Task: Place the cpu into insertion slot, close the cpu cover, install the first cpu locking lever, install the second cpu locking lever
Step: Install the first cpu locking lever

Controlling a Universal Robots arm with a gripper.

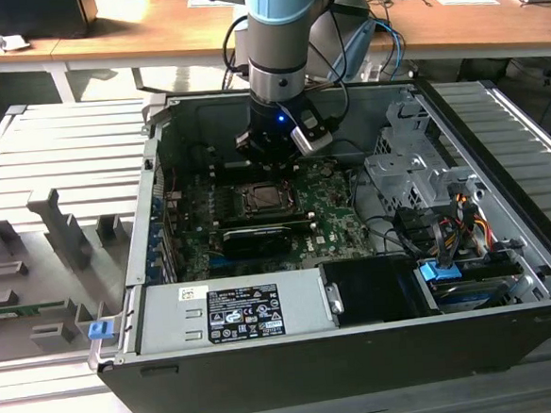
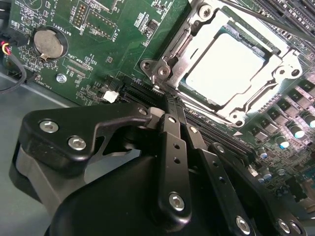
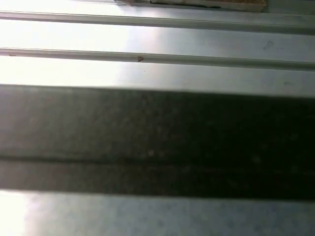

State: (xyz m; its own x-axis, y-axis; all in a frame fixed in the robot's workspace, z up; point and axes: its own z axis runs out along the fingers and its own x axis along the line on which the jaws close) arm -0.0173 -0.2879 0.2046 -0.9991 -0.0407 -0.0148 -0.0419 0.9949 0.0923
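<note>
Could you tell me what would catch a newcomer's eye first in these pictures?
In the second wrist view, the bright silvery cpu sits in its insertion slot, with the cpu cover framing it. The black end effector hangs beside it, over the green motherboard.

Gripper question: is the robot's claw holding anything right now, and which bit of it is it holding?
Nothing seems held. In the second wrist view the gripper has its fingers together just off the cpu cover, which lies shut over the cpu.

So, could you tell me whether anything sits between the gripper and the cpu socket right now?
Nothing visible does. In the second wrist view the gripper sits at the near corner of the cpu cover, which lies closed over the cpu, with open space between them.
</note>
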